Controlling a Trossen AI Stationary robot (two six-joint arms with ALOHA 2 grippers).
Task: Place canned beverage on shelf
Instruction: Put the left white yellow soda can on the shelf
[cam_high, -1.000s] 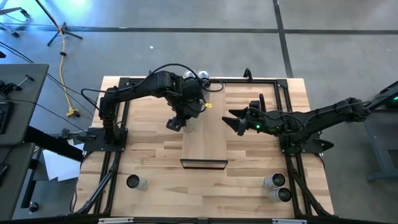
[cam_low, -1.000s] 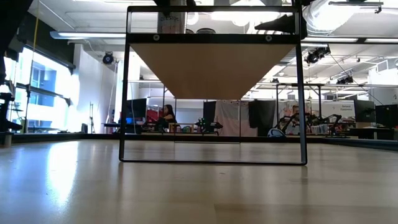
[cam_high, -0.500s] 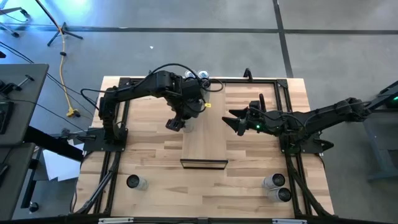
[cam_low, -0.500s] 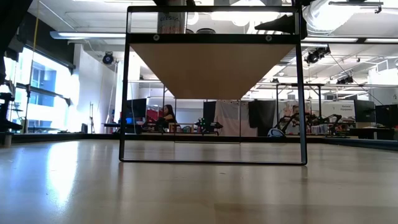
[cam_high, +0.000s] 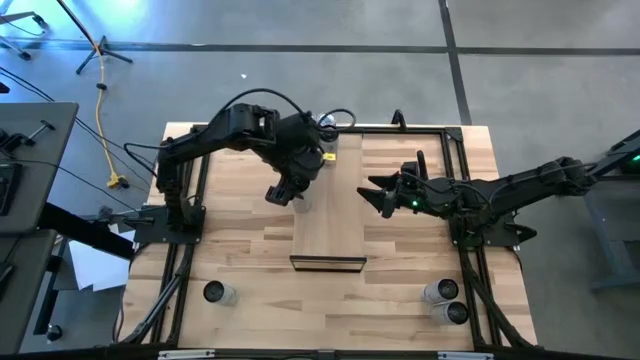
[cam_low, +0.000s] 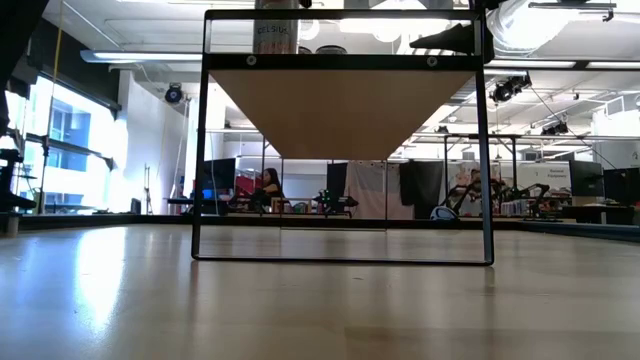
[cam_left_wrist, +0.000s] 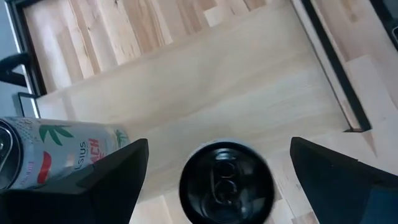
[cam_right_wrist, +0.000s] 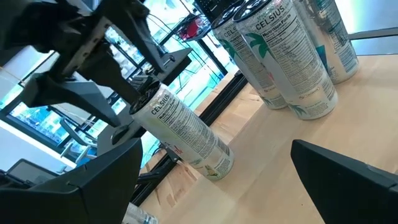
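Upright cans (cam_right_wrist: 186, 134) on light wood shelf (cam_high: 330, 225), above butcher-block table (cam_high: 250, 270).

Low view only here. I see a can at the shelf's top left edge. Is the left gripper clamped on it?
Observer: No. In the left wrist view the left gripper is open, with a gap on either side of the can.
Operator: Can upright?
Observer: Yes. The right wrist view shows it standing on the shelf.
Operator: Right arm?
Observer: The high view shows the right gripper open and empty at the shelf's right side.
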